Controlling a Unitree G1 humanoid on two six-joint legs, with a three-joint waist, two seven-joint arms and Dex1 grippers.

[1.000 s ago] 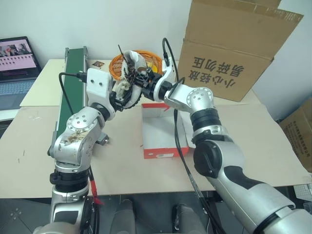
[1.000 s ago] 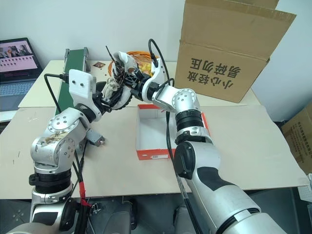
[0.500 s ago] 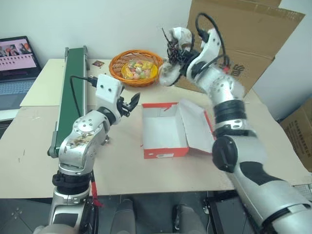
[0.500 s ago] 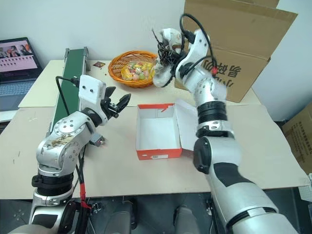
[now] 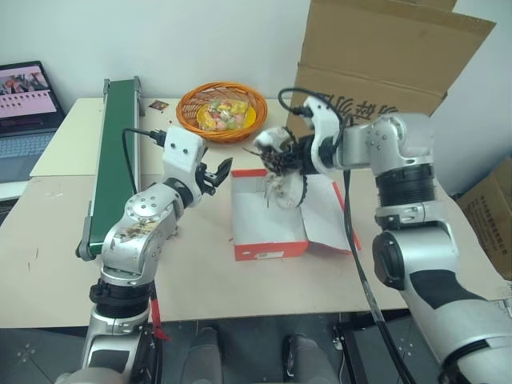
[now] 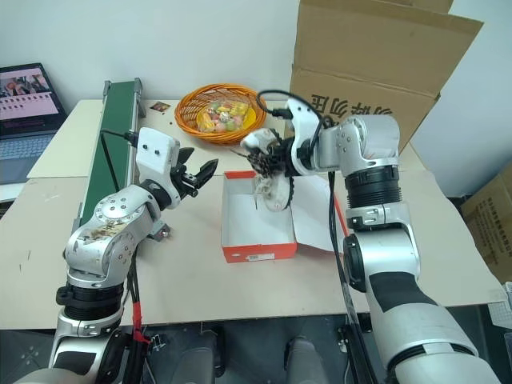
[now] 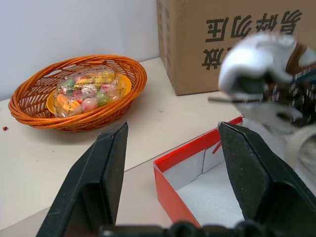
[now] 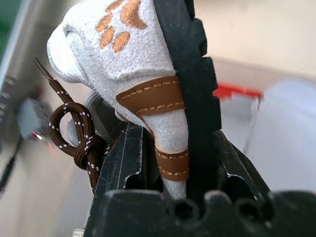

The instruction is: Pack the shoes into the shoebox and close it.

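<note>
My right gripper [image 6: 276, 172] pinches the white sneaker [image 5: 282, 164] above the open red shoebox [image 5: 268, 216]. Left gripper [image 5: 214, 174] hangs spread at the box's 9 o'clock. I should lower it sole-down, laces tucked inside.

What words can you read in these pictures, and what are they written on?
"小心轻放" and "易碎勿压" on the brown carton, printed upside down and partly hidden.
Small white print on the red shoebox: too small to read.
Laptop screen: too small to read.
Orange paw prints on the shoe: a picture, no words.
</note>
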